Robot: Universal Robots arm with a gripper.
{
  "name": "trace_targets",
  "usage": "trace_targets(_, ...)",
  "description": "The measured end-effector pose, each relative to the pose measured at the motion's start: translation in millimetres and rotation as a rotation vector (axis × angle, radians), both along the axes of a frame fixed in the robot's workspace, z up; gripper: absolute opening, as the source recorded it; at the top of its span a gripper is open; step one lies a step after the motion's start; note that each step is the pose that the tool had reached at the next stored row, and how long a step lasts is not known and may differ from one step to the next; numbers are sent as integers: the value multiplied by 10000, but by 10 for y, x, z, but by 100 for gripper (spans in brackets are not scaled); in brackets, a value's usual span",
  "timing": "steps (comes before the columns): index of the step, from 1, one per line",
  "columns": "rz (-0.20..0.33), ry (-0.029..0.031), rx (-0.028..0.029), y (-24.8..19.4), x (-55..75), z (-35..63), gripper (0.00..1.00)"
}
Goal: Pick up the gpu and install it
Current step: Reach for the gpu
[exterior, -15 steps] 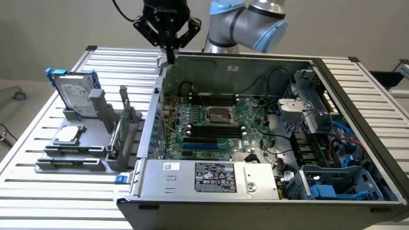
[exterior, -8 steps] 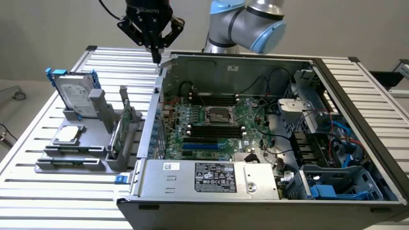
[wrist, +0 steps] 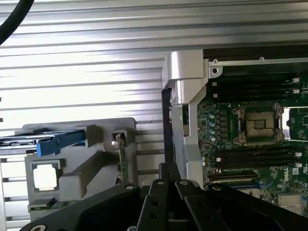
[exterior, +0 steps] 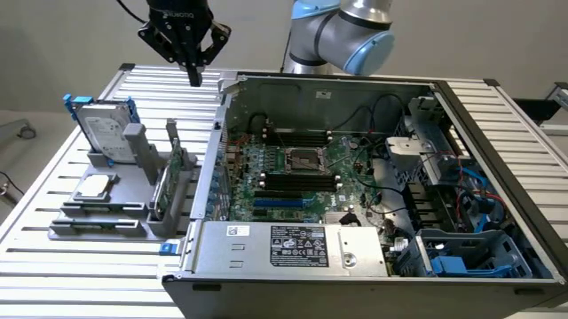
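fig.: the scene as i see it from the console. the gripper [exterior: 194,74] has its fingers pressed together with nothing between them, and it hangs in the air above the rear corner of the open computer case [exterior: 215,153], on the exterior view's left. the gpu [exterior: 174,174] stands upright on its edge in a slot of the grey parts holder [exterior: 98,226] on the slatted table [exterior: 53,266], just beside the case wall and well apart from the gripper. the same holder carries a hard drive in a blue bracket [exterior: 100,129], upright, and a cpu chip [exterior: 96,187], lying flat. inside the case lies the motherboard with its cpu socket [exterior: 302,159].
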State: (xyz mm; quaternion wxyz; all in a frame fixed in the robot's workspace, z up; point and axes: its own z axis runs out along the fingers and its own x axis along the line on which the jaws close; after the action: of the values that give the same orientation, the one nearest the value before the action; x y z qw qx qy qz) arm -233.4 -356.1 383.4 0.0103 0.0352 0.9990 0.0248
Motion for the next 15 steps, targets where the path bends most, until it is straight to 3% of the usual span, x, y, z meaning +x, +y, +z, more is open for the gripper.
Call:
trace_targets(10,0,6,1,82,-455,-39,11)
trace_targets(12,0,71,1,93,-533,-41,11)
trace_targets(13,-1,160,1,95,-557,-41,11)
trace_targets(14,3,208,0,95,-578,-41,11)
trace_targets(15,17,220,0,95,-593,-41,11)
